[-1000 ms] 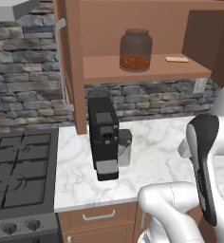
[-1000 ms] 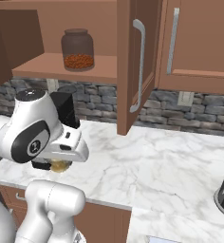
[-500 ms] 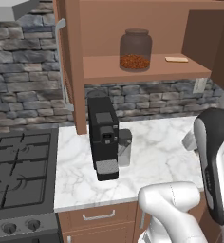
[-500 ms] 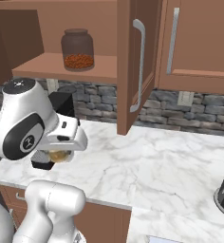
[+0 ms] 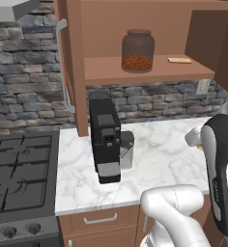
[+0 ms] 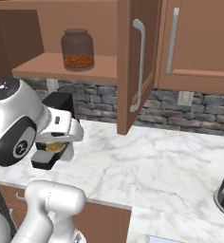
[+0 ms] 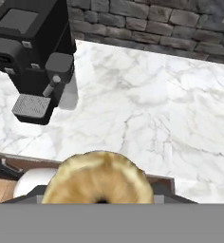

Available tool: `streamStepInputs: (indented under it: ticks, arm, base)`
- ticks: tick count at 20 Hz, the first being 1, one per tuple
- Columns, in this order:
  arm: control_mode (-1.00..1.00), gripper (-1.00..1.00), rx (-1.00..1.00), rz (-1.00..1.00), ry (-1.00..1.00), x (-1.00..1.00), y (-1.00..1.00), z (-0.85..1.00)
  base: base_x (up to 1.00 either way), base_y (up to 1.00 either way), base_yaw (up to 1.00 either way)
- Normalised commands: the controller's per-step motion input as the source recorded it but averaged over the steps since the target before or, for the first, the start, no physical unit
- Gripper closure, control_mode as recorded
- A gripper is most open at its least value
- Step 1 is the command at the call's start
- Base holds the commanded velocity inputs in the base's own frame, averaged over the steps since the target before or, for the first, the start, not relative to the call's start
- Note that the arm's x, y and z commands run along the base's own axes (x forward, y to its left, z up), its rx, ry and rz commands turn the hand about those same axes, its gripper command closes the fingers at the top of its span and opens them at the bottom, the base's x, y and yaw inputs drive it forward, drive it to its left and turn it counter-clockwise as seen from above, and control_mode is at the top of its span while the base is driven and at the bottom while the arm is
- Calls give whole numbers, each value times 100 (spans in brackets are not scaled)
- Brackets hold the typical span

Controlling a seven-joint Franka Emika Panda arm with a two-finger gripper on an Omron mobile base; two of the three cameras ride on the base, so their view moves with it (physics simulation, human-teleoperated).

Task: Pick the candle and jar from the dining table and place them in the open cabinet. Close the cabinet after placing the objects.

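The dark glass jar (image 5: pixel 137 50) with reddish-brown granules stands on the shelf of the open wooden cabinet (image 5: pixel 149 72), also seen from the right (image 6: pixel 78 49). My gripper (image 6: pixel 57 144) hangs low over the marble counter's front, below and in front of that shelf. It is shut on the tan-gold candle (image 6: pixel 53 147). In the hand view the candle (image 7: pixel 98 178) sits at the bottom and hides the fingertips. The dining table is out of view.
A black coffee machine (image 5: pixel 106 140) stands on the counter (image 5: pixel 154 154) under the cabinet, just beyond the gripper (image 7: pixel 33 52). The cabinet's doors (image 6: pixel 133 66) stick out over the counter. A stove (image 5: pixel 19 178) lies left. A small flat tan thing (image 5: pixel 179 60) lies on the shelf.
The arm has shifted a little, carrying the gripper and candle slightly leftward and up in the right base view. The jar and cabinet doors have not moved.
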Motion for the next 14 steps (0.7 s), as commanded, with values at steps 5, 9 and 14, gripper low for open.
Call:
streamStepInputs:
  ticks: [5,9,14]
  arm:
    - [-100,100,0,0,-24,0,0,35]
    - [-100,100,0,0,-14,6,0,35]
    - [-100,100,0,0,0,14,0,40]
  base:
    - [0,0,0]
    - [0,0,0]
    - [0,0,0]
